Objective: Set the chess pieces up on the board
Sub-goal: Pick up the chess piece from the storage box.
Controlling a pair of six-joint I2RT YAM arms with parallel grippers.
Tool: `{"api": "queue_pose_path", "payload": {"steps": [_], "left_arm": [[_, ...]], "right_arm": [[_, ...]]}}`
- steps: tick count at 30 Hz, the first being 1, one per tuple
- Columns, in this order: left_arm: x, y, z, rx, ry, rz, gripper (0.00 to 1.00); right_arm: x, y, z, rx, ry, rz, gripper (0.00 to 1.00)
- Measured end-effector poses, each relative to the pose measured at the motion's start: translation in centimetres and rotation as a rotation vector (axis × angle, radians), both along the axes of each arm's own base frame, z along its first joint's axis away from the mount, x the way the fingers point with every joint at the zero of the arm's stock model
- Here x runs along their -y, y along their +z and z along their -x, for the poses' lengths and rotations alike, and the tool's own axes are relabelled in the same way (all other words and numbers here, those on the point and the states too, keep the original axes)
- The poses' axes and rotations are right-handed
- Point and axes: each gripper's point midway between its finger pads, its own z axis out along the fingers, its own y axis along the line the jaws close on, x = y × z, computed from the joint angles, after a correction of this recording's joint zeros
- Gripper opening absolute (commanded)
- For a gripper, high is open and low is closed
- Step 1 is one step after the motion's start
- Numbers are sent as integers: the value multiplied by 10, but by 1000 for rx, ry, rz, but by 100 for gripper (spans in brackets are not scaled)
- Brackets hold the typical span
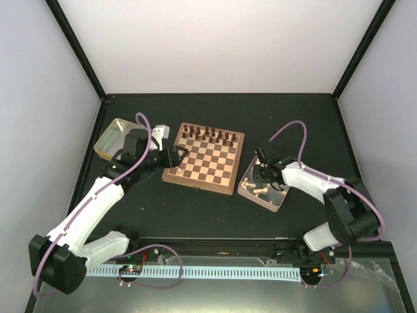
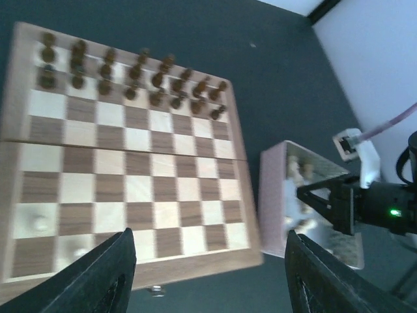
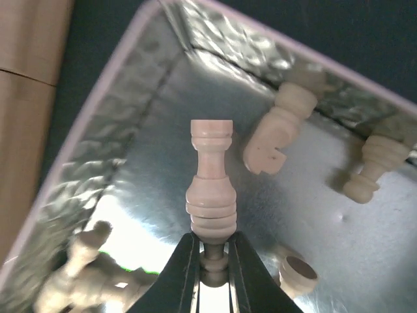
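One pale turned-wood rook (image 3: 210, 189), perhaps; dimpled metal tin (image 3: 111, 130).

We see our right gripper (image 3: 212, 246) pinching a tan rook (image 3: 211, 192) in the tin (image 3: 98, 156); other pieces (image 3: 277, 140) lie around the rook.

right wrist, bottom centre: tan piece (image 3: 210, 195) foot hidden between right gripper (image 3: 212, 251) jaws | lower left: pale heap (image 3: 85, 280) blurred, cut by edge | left wrist, lower left: two pale chessmen (image 2: 40, 223) blurred, kind unclear | top view: dark chessmen (image 1: 208, 134) too small to identify
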Motion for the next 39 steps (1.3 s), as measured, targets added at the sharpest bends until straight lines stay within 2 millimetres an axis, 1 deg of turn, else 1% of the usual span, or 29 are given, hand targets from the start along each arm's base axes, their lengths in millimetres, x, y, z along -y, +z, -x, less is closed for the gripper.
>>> {"api": "queue_pose_path", "payload": {"steps": [3,6,7,9,11,14,16,21,23,27,31,33,35,39], "left_arm": [[16,2,5,-36,-50,103,69],[33,-4,8,-114,-97,215,72],[39,-7,9,-143,-110,246,72],[50,-10,10,-195,-135,299,73],[60,-11,11,-232,-161,344,74],[76,-4,17,-264,-215,406,75],[85,1,22,-276,-253,438,76],[103,10,34,-292,-334,483,78],[108,15,40,-289,-371,496,78],[119,19,52,-295,-456,505,73],[124,21,56,-293,-502,481,65],[127,23,57,-287,-522,462,59],[128,25,56,-279,-536,446,52],[129,17,57,-297,-550,419,44]], "right_arm": [[-3,25,-1,78,37,-42,1],[-12,50,-3,158,87,-102,1],[-16,57,-3,182,108,-125,1],[-23,66,0,211,155,-172,1],[-33,72,7,233,218,-233,1],[-50,84,19,264,310,-330,1],[-64,97,28,296,386,-414,1],[-100,141,50,401,590,-602,1],[-112,152,59,418,664,-650,1],[-129,160,77,402,777,-708,1],[-144,166,88,384,863,-738,1],[-148,170,91,386,893,-746,1],[-152,172,94,385,914,-753,1],[-154,174,98,379,938,-761,1]]}}
